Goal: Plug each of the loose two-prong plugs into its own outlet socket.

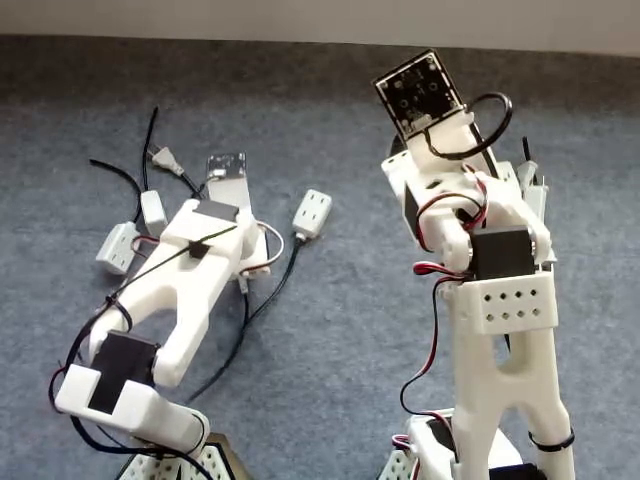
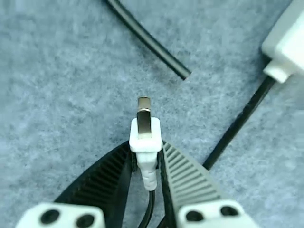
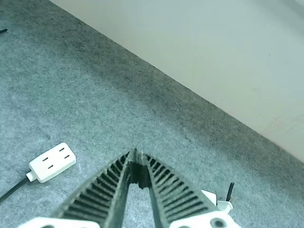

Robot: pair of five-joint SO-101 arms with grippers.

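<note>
One plug (image 2: 145, 130) is in hand and none is seated in a socket, as far as the views show. The left gripper (image 2: 146, 151) is clamped on the white body of this two-prong plug, with the prongs pointing away from the wrist. It holds the plug over the grey surface (image 2: 61, 95), well apart from an outlet socket (image 2: 285, 42) whose black cord runs off nearby. A second plug (image 1: 160, 156) lies loose on the surface at the far side of the cable tangle, its prongs bare. A white socket (image 1: 312, 213) lies between the two arms with its slots unfilled, and another white socket (image 1: 119, 247) lies on the outer side of the left arm; its face also looks free, though that is harder to tell. The right gripper (image 3: 137, 157) is closed, with nothing I can make out in it, and is raised above the surface near the far wall. By my reading the task is barely begun: the first plug is picked up but not inserted, and every insertion is still to do, the loose plug included
</note>
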